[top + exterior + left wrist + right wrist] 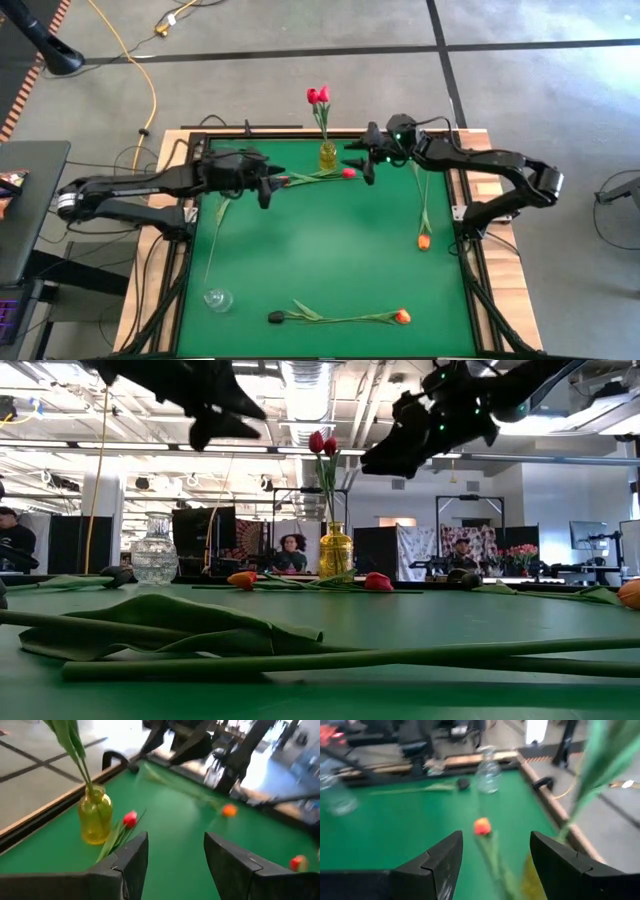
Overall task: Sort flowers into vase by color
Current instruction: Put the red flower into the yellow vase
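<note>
Yellow vase (327, 155): stands at the far edge of the green table (330, 260), holding two red tulips (318, 96) upright.
Loose red tulip (347, 173): lies on the mat just beside the vase, its stem running toward the left gripper.
Orange tulips: one (423, 241) near the right edge, one (401, 316) along the near edge, next to a near-black tulip (277, 317).
Clear vase (217, 298): near-left corner; the high view shows nothing in it.
Left gripper (268, 186): hangs left of the yellow vase; its wrist view shows the fingers (131, 862) spread, nothing between.
Right gripper (368, 163): just right of the yellow vase, fingers (440, 860) spread and empty.
Low view only: both grippers are raised above the mat, and people sit in the room behind.
</note>
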